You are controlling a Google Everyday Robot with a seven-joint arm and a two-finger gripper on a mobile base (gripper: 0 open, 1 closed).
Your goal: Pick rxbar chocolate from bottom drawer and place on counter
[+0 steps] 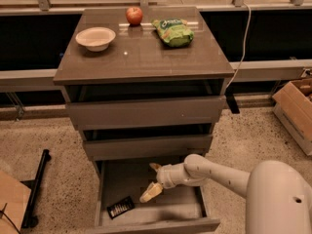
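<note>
Camera view: bar not yet grasped

The rxbar chocolate [120, 207] lies near-left in the open bottom drawer [156, 225]; right of it the end effector [153, 179] hovers, fingers apart, empty; grasp, lift and table [146, 52] placement remain.

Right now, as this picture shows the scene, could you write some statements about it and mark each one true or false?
1. The rxbar chocolate lies in the open bottom drawer. True.
2. The gripper holds the bar. False: it is open, over the drawer, right of the bar and apart from it.
3. The apple is on the counter. True.
4. The bowl is in the bottom drawer. False: it stands on the counter.
</note>
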